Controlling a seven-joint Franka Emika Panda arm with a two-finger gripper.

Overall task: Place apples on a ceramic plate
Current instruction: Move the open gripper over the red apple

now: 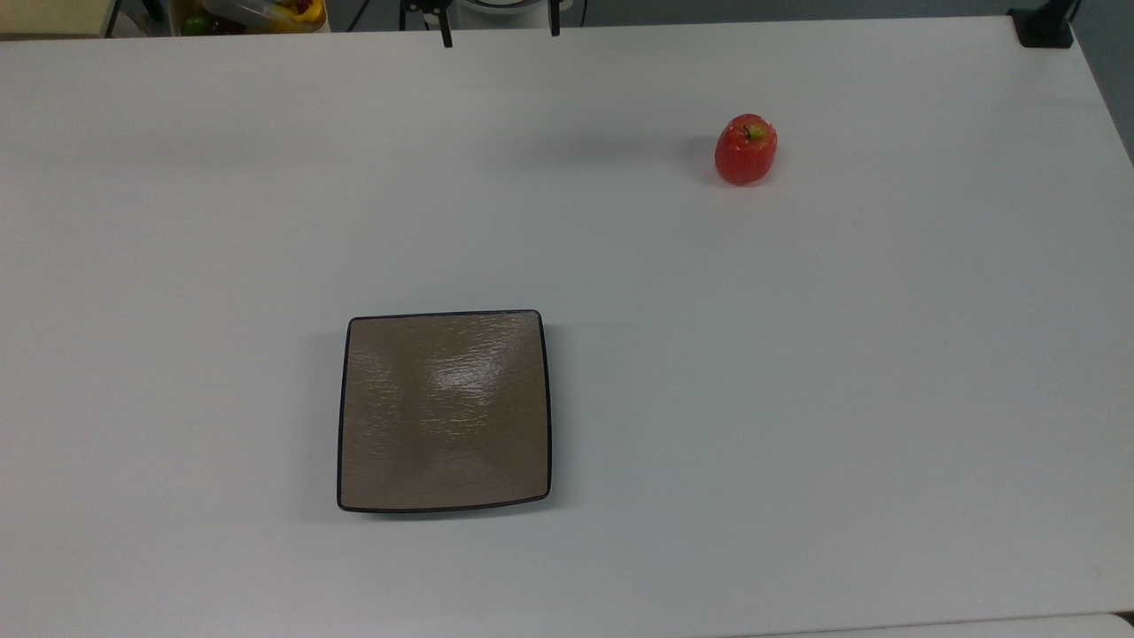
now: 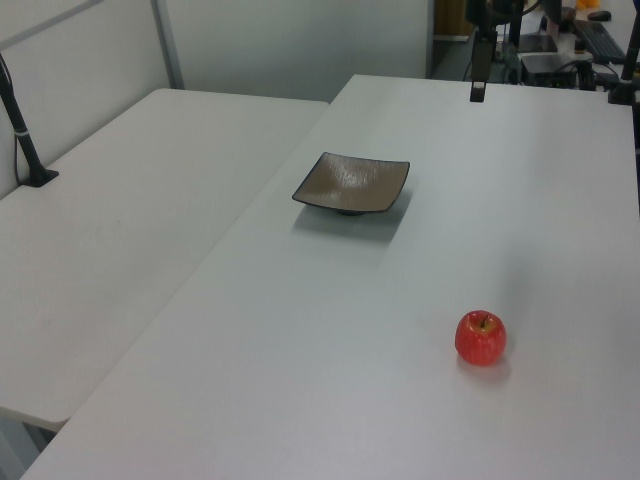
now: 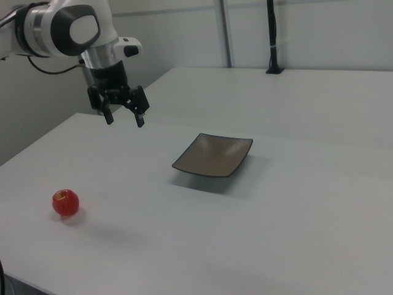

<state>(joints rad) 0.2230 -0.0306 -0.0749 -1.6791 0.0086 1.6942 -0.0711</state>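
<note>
A small glossy red apple (image 1: pixel 746 149) stands alone on the white table, at the top view's upper right; it sits low on the left view's right (image 2: pixel 481 337) and at the right view's lower left (image 3: pixel 66 203). The square brown plate (image 1: pixel 443 412) with a thin black rim lies bare, well apart from the apple (image 2: pixel 351 183) (image 3: pixel 213 155). My gripper (image 3: pixel 124 121) hangs open and holds nothing, high above the table's far side, between apple and plate in the right view. Its fingertips (image 1: pixel 446 40) poke in at the top view's top edge. In the left view, the gripper (image 2: pixel 478 85) hangs at the top.
A second white table (image 2: pixel 120 230) adjoins on the left view's left, with a black clamped post (image 2: pixel 25 140). Another black clamp (image 1: pixel 1045 27) sits at the top view's upper right corner. A bin of colourful items (image 1: pixel 257 13) lies beyond the table edge.
</note>
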